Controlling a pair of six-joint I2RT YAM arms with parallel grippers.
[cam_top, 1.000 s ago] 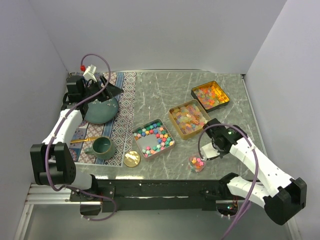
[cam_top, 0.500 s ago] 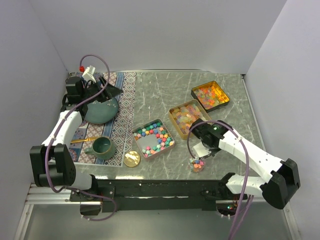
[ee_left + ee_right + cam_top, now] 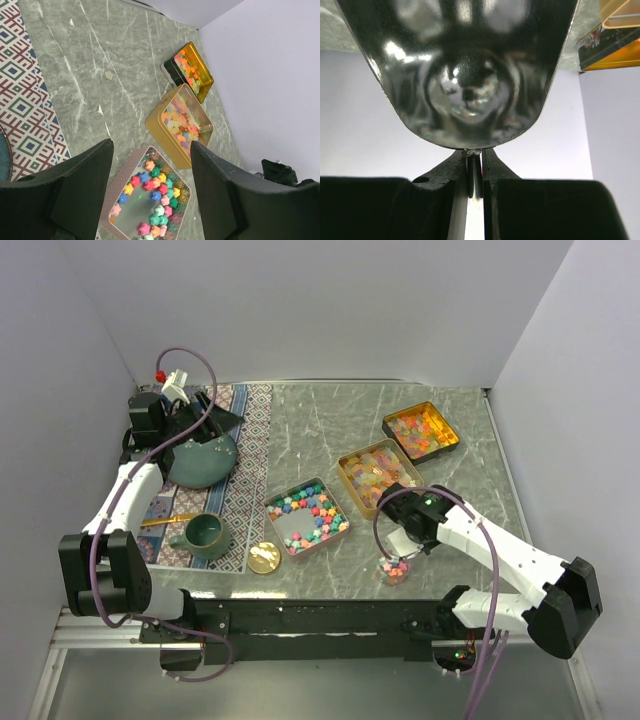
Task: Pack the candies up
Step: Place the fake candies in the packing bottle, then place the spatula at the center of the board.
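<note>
At the table's near edge, the right gripper [image 3: 474, 167] was clamped on the handle of a metal scoop [image 3: 465, 75], just beside a small cup [image 3: 384, 565]. The candies [image 3: 310, 512] lay in three trays [image 3: 335, 502] and in that cup. The left gripper [image 3: 150, 150] stood spread and empty.

**Candies** [image 3: 305, 512], four lots, placed as in my overhead view.
- Lot 1: opaque star pieces [image 3: 322, 510] in pink, blue, green, yellow and orange. They lie loose and one deep in the silver tray [image 3: 334, 502] at frame centre, with bare metal showing among them.
- Lot 2: paler translucent pieces [image 3: 375, 475], crowded in the near gold tray [image 3: 350, 483], right of centre.
- Lot 3: orange, pink and green gummies [image 3: 420, 432] in the far gold tray [image 3: 404, 411], upper right.
- Lot 4: a few mixed pieces [image 3: 396, 567] in the small clear cup [image 3: 384, 565], lower right of centre.
</note>
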